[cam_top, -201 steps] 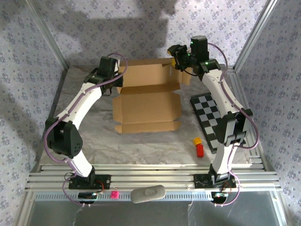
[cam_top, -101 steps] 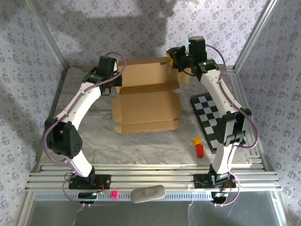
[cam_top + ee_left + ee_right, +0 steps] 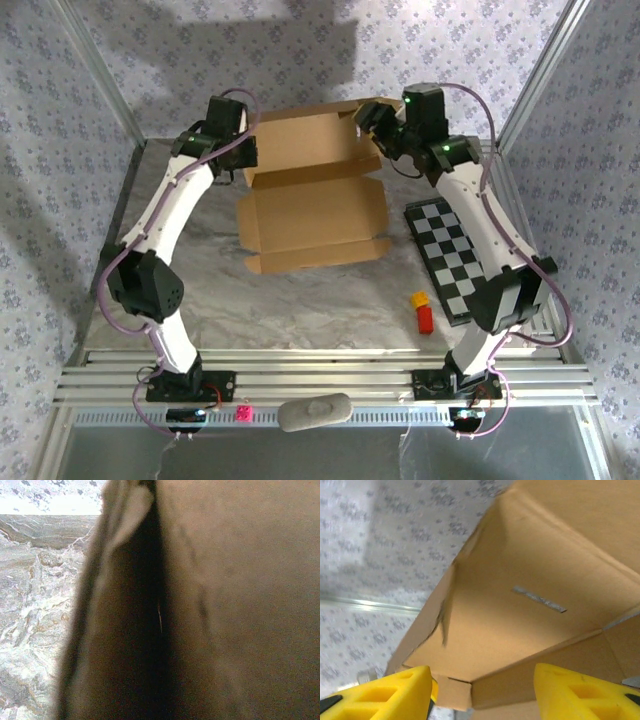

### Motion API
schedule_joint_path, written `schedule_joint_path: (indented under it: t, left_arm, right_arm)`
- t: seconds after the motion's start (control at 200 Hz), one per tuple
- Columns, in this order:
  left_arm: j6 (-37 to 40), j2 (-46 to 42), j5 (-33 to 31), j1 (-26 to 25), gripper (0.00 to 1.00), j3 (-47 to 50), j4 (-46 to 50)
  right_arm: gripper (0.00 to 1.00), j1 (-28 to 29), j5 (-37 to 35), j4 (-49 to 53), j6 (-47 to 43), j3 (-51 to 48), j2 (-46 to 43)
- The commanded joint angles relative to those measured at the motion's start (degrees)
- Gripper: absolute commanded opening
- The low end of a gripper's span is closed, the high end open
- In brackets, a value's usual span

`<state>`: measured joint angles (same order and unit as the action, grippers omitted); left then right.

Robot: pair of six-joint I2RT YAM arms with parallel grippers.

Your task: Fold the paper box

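The paper box (image 3: 312,218), plain brown cardboard, lies open at the back middle of the marble table, its base flat and its rear panel (image 3: 305,140) standing up. My left gripper (image 3: 243,165) is at the left end of that raised panel. The left wrist view has blurred cardboard (image 3: 235,605) pressed close to the lens, and the fingers are hidden; it looks shut on the flap. My right gripper (image 3: 368,118) is at the panel's right rear corner. Its yellow fingers (image 3: 395,690) stand wide apart, open (image 3: 482,690), with the box's corner (image 3: 520,610) just beyond them.
A black-and-white checkered board (image 3: 450,255) lies to the right of the box. A yellow block (image 3: 420,298) and a red block (image 3: 425,320) sit in front of it. Patterned walls and metal posts close in the table's sides and back.
Both grippers have risen a little and the rear panel stands steeper. The box has turned slightly. The right gripper's fingers closed a little, then spread wider.
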<state>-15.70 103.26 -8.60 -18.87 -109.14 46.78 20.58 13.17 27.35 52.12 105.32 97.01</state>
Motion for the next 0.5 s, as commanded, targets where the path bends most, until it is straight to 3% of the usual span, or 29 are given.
schedule_joint_path:
  t: [0.0,0.495]
  left_arm:
    - [-2.37,2.44,2.39,0.53,0.00,-6.55,7.35]
    - [-6.92,8.24,11.20,2.15,0.00,-15.74,19.42]
  right_arm:
    - [0.60,1.70,-2.06,-0.89,-10.92,1.10,1.29]
    - [0.60,2.09,-2.04,0.58,-15.64,17.43,15.57]
